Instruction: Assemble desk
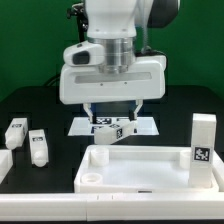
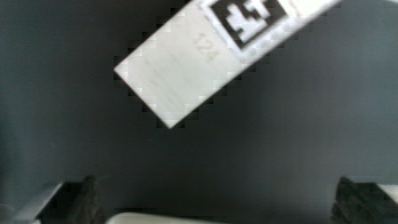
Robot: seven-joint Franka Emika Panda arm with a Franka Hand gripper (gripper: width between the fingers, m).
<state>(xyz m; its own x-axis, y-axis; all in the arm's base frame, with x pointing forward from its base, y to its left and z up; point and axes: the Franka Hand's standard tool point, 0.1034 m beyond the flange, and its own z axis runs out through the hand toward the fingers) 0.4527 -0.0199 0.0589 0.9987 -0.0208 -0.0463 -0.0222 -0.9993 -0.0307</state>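
The white desk top (image 1: 140,172) lies tray-like at the front of the black table. One white leg block (image 1: 203,148) with a tag stands upright at its corner on the exterior view's right. Two more leg blocks (image 1: 17,132) (image 1: 38,147) lie loose on the left. My gripper (image 1: 112,114) hangs open and empty just behind the desk top's far rim, over the table. In the wrist view the fingers (image 2: 71,202) stand wide apart around my gripper (image 2: 217,206), with nothing between them. A blurred white edge (image 2: 164,217) shows below, probably the desk top's rim.
The marker board (image 1: 112,126) lies flat behind the gripper; a leg block's end with one tag shows in the wrist view (image 2: 196,60). Another white piece (image 1: 3,164) is cut off by the exterior view's left edge. A green wall stands behind.
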